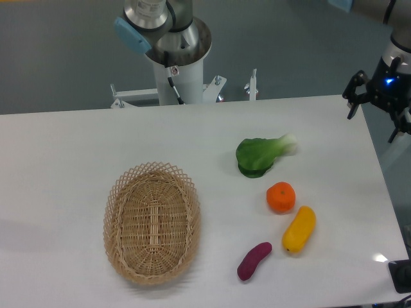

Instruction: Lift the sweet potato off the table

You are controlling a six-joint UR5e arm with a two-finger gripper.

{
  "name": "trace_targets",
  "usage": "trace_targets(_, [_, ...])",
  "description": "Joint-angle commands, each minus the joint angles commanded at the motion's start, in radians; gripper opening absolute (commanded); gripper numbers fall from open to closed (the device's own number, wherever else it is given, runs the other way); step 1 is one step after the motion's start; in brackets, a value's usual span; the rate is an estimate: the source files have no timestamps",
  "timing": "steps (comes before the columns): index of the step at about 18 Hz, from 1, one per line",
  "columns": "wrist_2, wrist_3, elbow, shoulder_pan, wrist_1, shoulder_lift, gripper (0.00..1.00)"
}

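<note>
Camera: sweet potato (254, 261) dark purple, curved oblong, smooth, on table (64, 160); gripper (380, 119) fingers spread.

Bright, even overhead light; the white surface (77, 141) is nearly washed out. Shadows are soft and short, hugging the basket (152, 222) at 6 o'clock. A small glare spot sits at 4 o'clock. The claw (379, 102) at 2 o'clock looks slightly blurred

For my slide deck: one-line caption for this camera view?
Gripper at the table edge, far from sweet potato beside yellow vegetable, orange, greens and basket.
</note>
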Motion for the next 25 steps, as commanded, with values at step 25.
trace_targets(25, [-0.006, -0.512, -0.043, -0.284, 0.228, -0.182, 1.00])
